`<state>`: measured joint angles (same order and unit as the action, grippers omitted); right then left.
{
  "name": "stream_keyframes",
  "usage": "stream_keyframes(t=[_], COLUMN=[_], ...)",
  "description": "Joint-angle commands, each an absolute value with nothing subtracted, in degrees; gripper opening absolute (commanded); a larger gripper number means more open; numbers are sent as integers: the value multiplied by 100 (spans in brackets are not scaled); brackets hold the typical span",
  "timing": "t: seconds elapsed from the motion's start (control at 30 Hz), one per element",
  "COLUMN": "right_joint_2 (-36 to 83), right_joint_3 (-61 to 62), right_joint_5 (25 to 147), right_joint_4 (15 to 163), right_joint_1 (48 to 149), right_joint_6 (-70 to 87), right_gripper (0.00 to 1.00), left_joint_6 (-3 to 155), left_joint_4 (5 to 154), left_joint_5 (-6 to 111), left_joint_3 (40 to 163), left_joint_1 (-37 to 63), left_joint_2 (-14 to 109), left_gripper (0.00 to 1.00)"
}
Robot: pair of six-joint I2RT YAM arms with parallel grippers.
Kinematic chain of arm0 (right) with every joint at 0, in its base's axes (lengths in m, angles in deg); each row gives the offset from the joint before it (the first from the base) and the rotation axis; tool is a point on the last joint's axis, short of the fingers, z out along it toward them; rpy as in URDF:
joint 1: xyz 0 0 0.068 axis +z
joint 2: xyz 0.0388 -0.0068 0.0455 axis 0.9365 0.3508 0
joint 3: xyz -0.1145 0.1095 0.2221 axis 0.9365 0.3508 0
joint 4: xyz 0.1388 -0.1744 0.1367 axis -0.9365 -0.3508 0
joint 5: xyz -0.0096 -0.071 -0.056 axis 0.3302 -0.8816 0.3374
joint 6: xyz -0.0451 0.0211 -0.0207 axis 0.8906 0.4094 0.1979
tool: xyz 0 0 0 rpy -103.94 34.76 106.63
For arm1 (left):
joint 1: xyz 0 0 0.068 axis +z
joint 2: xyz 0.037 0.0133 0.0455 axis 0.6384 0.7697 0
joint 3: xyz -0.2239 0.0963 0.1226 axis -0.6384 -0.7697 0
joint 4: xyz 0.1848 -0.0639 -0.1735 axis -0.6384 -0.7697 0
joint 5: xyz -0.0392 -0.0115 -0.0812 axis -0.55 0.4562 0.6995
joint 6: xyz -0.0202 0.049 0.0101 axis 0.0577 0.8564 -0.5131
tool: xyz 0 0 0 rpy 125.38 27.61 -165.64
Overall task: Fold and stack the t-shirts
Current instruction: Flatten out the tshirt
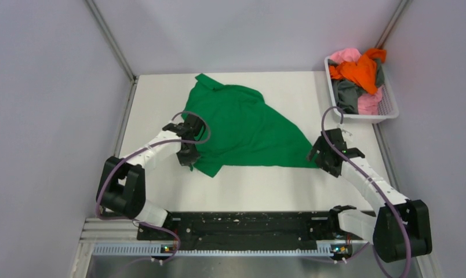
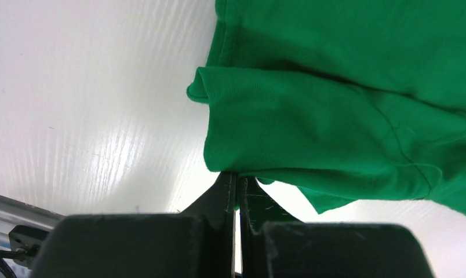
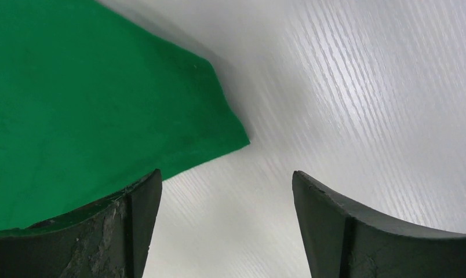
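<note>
A bright green t-shirt (image 1: 242,127) lies spread and partly bunched on the white table (image 1: 259,191). My left gripper (image 1: 191,139) is shut on the shirt's left edge; in the left wrist view the fingertips (image 2: 228,188) pinch a fold of the green cloth (image 2: 335,127). My right gripper (image 1: 317,155) is open and empty, just above the table beside the shirt's right corner (image 3: 219,133). Orange (image 1: 358,70), pink (image 1: 348,56) and dark grey (image 1: 348,94) t-shirts are heaped in the basket.
A white mesh basket (image 1: 387,107) stands at the table's back right corner. Grey walls close in the table on the left, back and right. Bare table (image 3: 364,87) lies to the right of the green shirt.
</note>
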<state>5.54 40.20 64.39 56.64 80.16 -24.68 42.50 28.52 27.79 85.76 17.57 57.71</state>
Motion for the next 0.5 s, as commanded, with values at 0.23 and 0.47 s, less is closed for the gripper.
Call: stream_keyframes(t=[0.23, 0.47], right_joint_2=[1418, 1647], right_joint_3=[4061, 3999], right_joint_5=[6507, 6279], right_joint_4=[6431, 6658], right_joint_1=[8031, 8096], right_joint_6=[-2510, -2433], right_gripper=[70, 66], left_joint_6=[4400, 4316], left_joint_4=[2982, 3021], left_joint_5=[3345, 3312], left_joint_3=[8255, 8249], left_joint_1=[1782, 1787], left_joint_2=[5130, 5064], left_gripper=[0, 0])
